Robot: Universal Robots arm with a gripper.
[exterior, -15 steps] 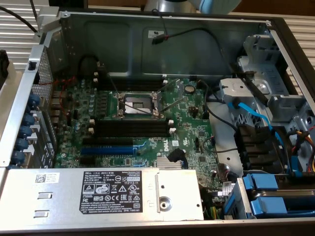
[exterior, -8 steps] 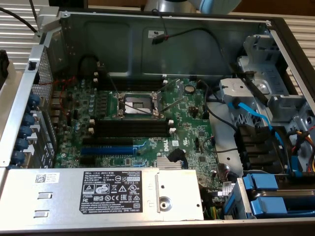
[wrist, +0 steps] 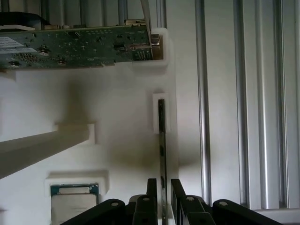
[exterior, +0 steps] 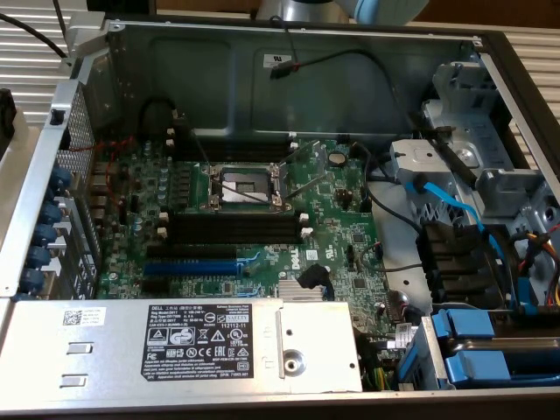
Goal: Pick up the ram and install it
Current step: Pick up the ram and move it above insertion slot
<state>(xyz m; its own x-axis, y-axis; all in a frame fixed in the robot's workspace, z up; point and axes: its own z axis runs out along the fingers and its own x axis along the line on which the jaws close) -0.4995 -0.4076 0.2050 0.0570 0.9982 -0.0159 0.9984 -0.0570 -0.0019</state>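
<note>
The jaws are partly open and hold nothing. Their two black fingers [wrist: 151, 188] stand one on each side of the ram [wrist: 161, 136], with a thin gap showing between each finger and the board. The ram stands on its long edge in a white tray [wrist: 117, 117] and shows as a thin dark line; its far end sits in a small raised pocket of the tray. It is not yet lifted.

In the same tray a green card [wrist: 79, 47] lies crosswise beyond the ram's far end, well apart from it. A processor [wrist: 72, 200] rests in a square pocket off to one side, near the fingers. Grey aluminium rails [wrist: 243, 93] run alongside the tray on the ram's other side.

The exterior view shows an open case [exterior: 289, 52] with a green motherboard [exterior: 341, 236]. The socket [exterior: 245, 185] sits at the board's middle. Long black slots [exterior: 236, 224] with white end clips lie just on its near side, and a blue slot [exterior: 188, 265] lies nearer still. A grey power supply [exterior: 175, 341] with a black label fills the near edge at the exterior view's left. Blue drive carriers [exterior: 477, 337] sit at the exterior view's right.
</note>
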